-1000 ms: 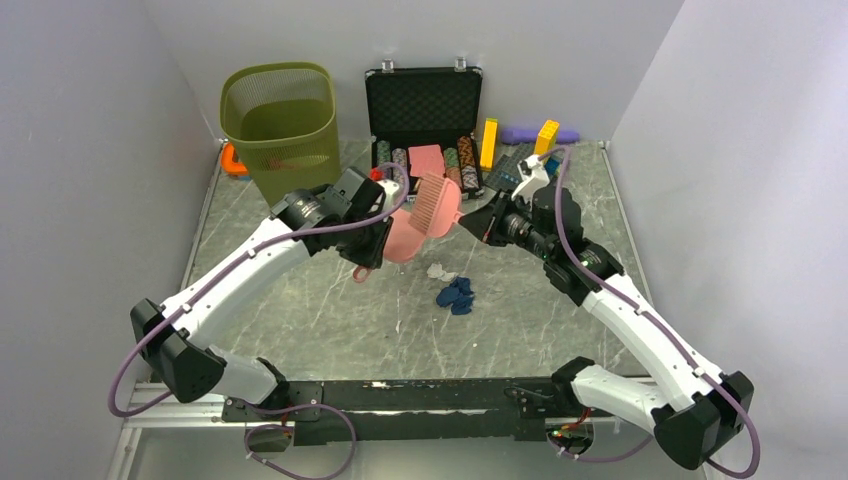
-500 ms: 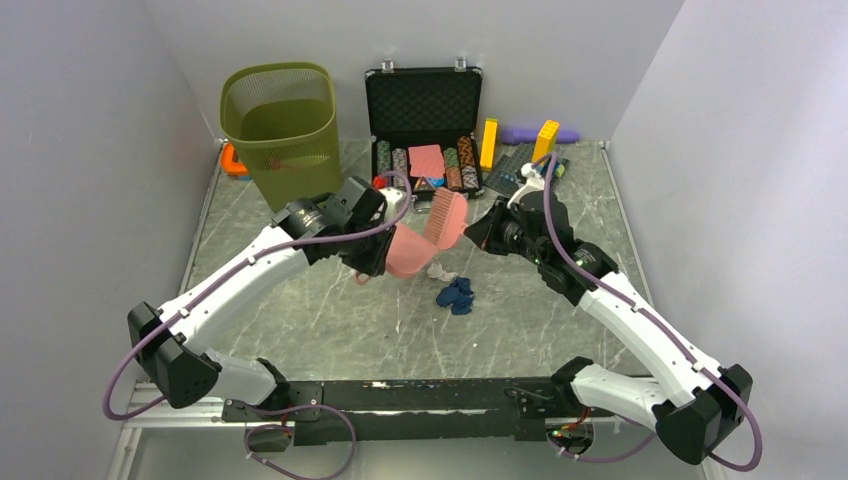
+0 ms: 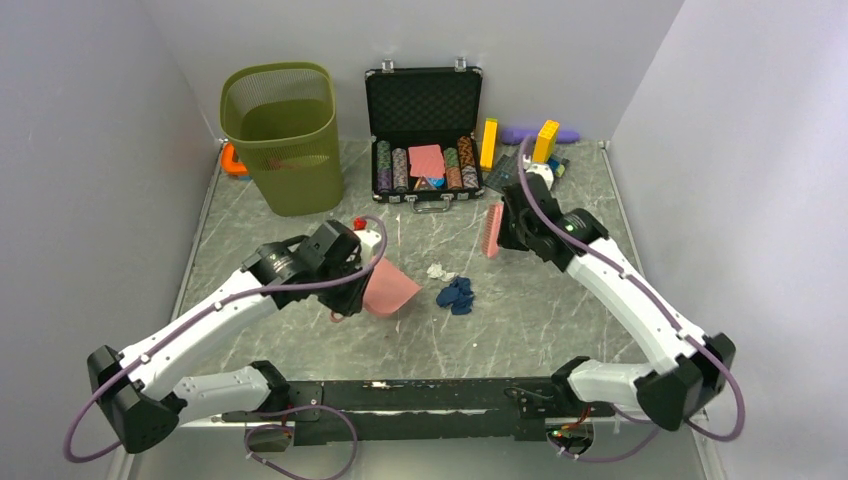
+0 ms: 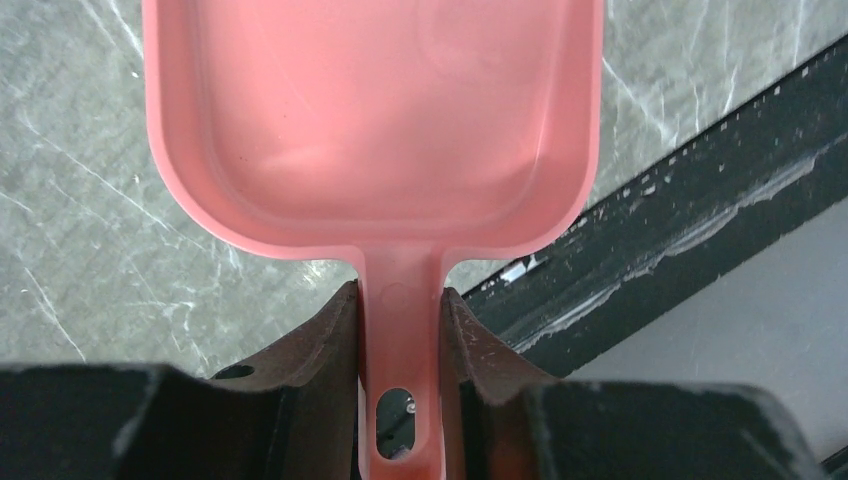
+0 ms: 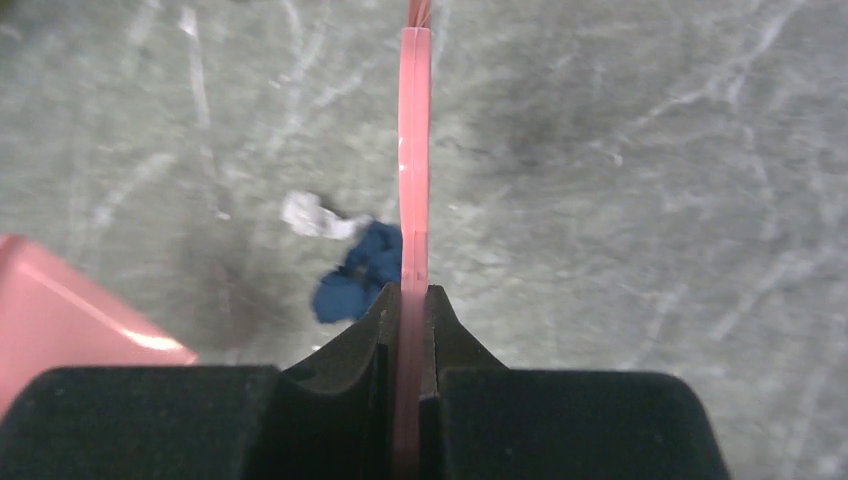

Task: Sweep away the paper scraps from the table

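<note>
The left fingers [image 4: 335, 335] are pinching the narrow handle of a pink dustpan [image 4: 380, 130], whose scoop is tilting over the worktop [image 3: 530, 310] left of centre. The right fingers [image 5: 455, 335] are clamping the thin edge of a pink brush [image 3: 491, 230], which is standing on edge farther back and to the right. The paper scraps [image 3: 456, 293], a dark blue cluster with a small white wad [image 3: 437, 270] just beside it, are lying on the worktop between the two tools, near the dustpan's right side. At the far left a green mesh basket [image 3: 285, 135] is standing. Right of it an open black case [image 3: 424, 100] is showing stacked chips [image 3: 385, 165].
</note>
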You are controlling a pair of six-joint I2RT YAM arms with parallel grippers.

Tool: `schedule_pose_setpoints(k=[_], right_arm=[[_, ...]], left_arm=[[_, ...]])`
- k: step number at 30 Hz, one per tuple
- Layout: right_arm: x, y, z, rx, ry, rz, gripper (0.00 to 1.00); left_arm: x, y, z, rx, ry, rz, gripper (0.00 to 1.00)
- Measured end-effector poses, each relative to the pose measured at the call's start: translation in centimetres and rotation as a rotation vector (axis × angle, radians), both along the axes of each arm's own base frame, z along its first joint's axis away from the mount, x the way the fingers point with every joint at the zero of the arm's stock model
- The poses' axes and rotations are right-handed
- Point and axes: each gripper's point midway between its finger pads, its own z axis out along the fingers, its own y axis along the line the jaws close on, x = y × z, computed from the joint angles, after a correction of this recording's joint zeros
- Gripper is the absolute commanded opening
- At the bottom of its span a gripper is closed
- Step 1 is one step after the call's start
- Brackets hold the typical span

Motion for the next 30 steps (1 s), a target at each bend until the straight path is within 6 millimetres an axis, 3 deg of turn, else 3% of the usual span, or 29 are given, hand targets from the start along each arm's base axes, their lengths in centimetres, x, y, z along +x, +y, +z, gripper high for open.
schedule_pose_setpoints(k=[3,7,12,17,23,30], right_arm=[[-0.2,-1.2,-1.6,-0.134,0.098,0.003,0.0],[-0.8,-2.5,-3.7,-0.283,0.229,0.027,0.0],[-1.2,-2.4,-6.8,-0.417,0.383,0.1,0.0],[-1.7,0.7,-9.1,-0.467,0.482,0.256,0.0],[-1.2,5.3,-9.4,-0.437,0.488,0.412,0.0],[-1.3,8.8,-9.3,-0.334,0.486,0.533,0.0]], left_arm=[[-1.2,0.1,-0.4,0.01,0.004,-0.042,0.0],[-2.2,-0.1,-2.3,0.051,0.045,-0.078,0.0],[-2.5,-1.2,-5.0,0.108,0.096,-0.111,0.0],[-2.2,-2.0,-6.6,0.14,0.116,-0.124,0.0],[-1.9,-2.6,-7.6,0.157,0.141,-0.129,0.0],[-1.6,-3.4,-9.4,0.188,0.19,-0.134,0.0]])
